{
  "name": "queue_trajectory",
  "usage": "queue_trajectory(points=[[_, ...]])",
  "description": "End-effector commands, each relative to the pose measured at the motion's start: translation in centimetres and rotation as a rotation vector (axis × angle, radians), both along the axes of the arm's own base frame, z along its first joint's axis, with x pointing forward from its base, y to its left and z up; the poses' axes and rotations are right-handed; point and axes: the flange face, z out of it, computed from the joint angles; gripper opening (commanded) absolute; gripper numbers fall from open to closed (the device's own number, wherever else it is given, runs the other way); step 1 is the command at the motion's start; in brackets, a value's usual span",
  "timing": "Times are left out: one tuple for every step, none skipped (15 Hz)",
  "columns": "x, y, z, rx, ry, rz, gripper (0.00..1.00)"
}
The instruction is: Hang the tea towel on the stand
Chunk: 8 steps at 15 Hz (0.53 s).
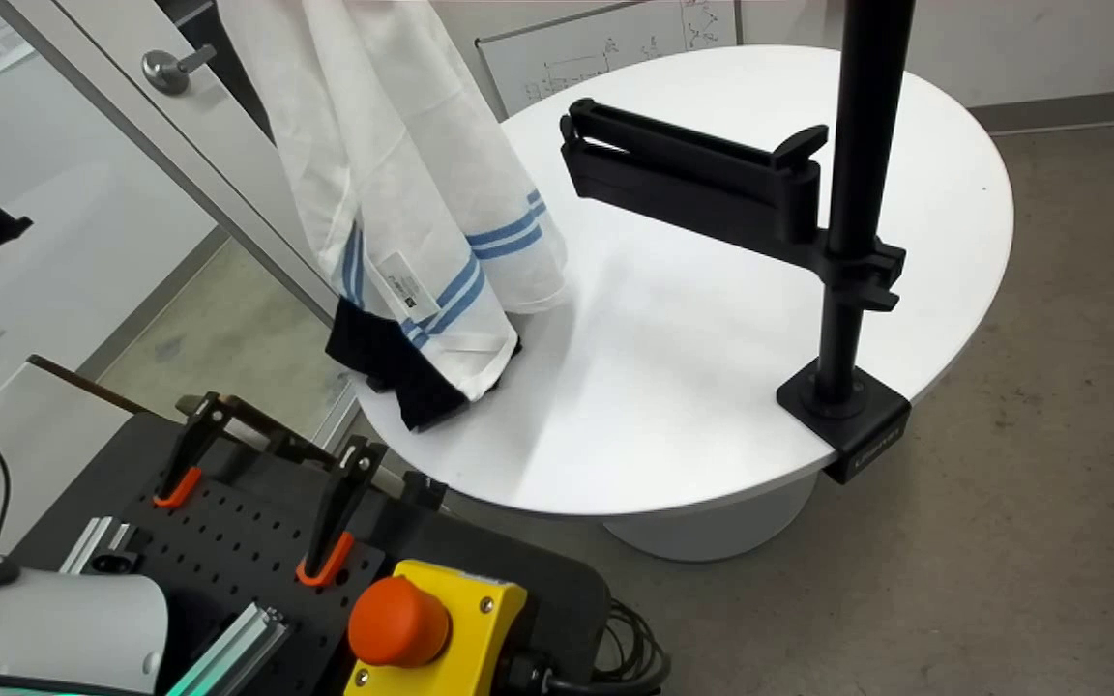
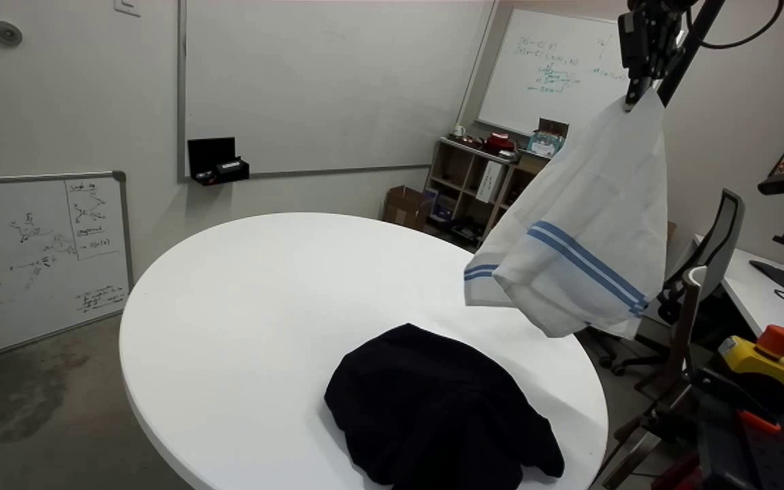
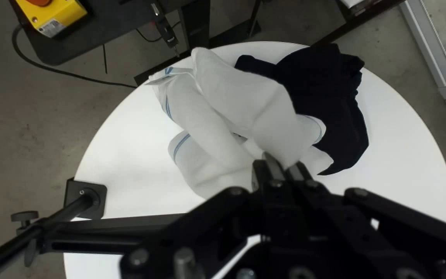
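Note:
The tea towel is white with blue stripes. It hangs from my gripper over the round table in both exterior views (image 1: 422, 174) (image 2: 589, 224) and shows from above in the wrist view (image 3: 246, 104). My gripper (image 2: 639, 99) is shut on a pinched part of it; the fingertips also show in the wrist view (image 3: 283, 166). The stand is a black pole with a sideways arm (image 1: 692, 184), clamped to the table edge. The towel hangs apart from that arm. In the wrist view the stand (image 3: 130, 234) lies at the lower left, partly hidden behind my gripper.
A dark cloth (image 2: 439, 408) lies crumpled on the white round table (image 2: 249, 306), also in the wrist view (image 3: 331, 93). A dark bench with clamps and a yellow box with an orange button (image 1: 451, 628) stands beside the table. A door (image 1: 161, 126) is behind the towel.

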Motion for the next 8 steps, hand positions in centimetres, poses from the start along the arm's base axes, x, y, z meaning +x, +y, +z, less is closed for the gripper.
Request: queue_trajectory(points=[[-1.2, -2.9, 0.7, -0.002, 0.014, -0.064, 0.01], [-1.2, -3.7, 0.8, -0.009, 0.012, -0.082, 0.01], [-1.2, -4.5, 0.8, -0.026, 0.007, -0.103, 0.01], [-1.3, -5.3, 0.9, -0.039, 0.01, -0.12, 0.01], [-1.2, -6.1, 0.9, -0.054, 0.014, -0.138, 0.01], [-1.3, -6.7, 1.0, -0.064, 0.02, -0.153, 0.01], [-1.3, -7.4, 1.0, -0.076, 0.024, -0.171, 0.01], [-1.2, -8.0, 1.1, -0.085, 0.033, -0.188, 0.01]])
